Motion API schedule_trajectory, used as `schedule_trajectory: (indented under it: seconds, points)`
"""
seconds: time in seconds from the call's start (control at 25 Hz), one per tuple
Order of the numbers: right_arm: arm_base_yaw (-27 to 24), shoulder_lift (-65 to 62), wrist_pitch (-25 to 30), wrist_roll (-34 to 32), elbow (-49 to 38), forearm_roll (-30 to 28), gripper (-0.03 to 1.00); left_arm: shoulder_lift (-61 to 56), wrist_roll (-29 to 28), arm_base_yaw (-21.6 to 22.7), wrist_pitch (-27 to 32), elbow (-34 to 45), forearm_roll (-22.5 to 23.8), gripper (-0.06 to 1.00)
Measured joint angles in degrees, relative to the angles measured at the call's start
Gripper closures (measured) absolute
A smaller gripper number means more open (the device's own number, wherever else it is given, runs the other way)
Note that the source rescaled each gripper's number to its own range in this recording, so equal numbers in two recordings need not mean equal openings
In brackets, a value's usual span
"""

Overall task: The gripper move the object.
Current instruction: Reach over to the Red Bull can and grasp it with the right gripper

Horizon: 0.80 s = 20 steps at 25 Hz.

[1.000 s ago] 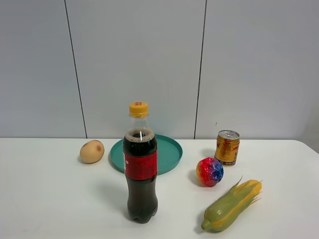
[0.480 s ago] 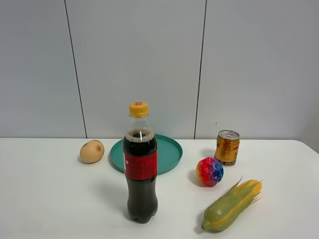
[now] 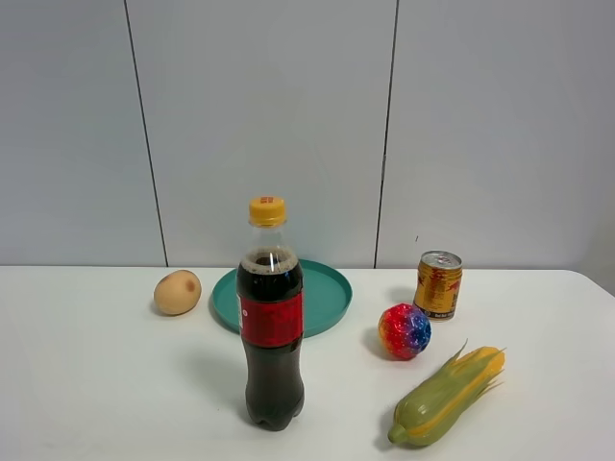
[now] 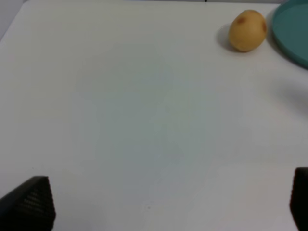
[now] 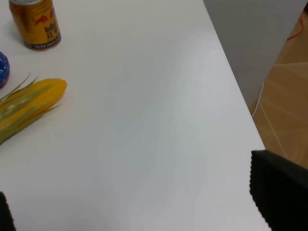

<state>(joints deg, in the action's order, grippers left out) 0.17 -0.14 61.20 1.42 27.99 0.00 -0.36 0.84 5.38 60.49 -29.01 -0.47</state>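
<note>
Both jaw pairs spread wide, nothing between. Black two-fingered left gripper [image 4: 163, 207] over plain white table [image 4: 144, 120]; black right gripper [image 5: 139, 207] near table's right edge. Small gold-yellow drink can [image 3: 438, 284] with red markings well apart from right jaws, beyond yellow-green corn cob [image 5: 29, 103]. Can upright, long axis vertical, silver pull-tab top up; sits on table just behind multicoloured ball [image 3: 405, 330], right of round teal plate [image 3: 327, 288].
</note>
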Motion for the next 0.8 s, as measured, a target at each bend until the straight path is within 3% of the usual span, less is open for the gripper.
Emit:
schedule_trajectory:
  seconds: [0.2, 0.4, 0.8]
  points:
    - [0.0, 1.55, -0.93, 0.26, 0.55, 1.71, -0.03, 0.0, 0.0, 0.0, 0.0, 0.0, 0.0, -0.06]
    - [0.0, 11.48, -8.27, 2.85, 8.29, 6.9, -0.03, 0.0, 0.0, 0.0, 0.0, 0.0, 0.0, -0.06]
    - [0.0, 43.47, -23.39, 9.48, 22.5, 7.56, -0.03, 0.0, 0.0, 0.0, 0.0, 0.0, 0.0, -0.06]
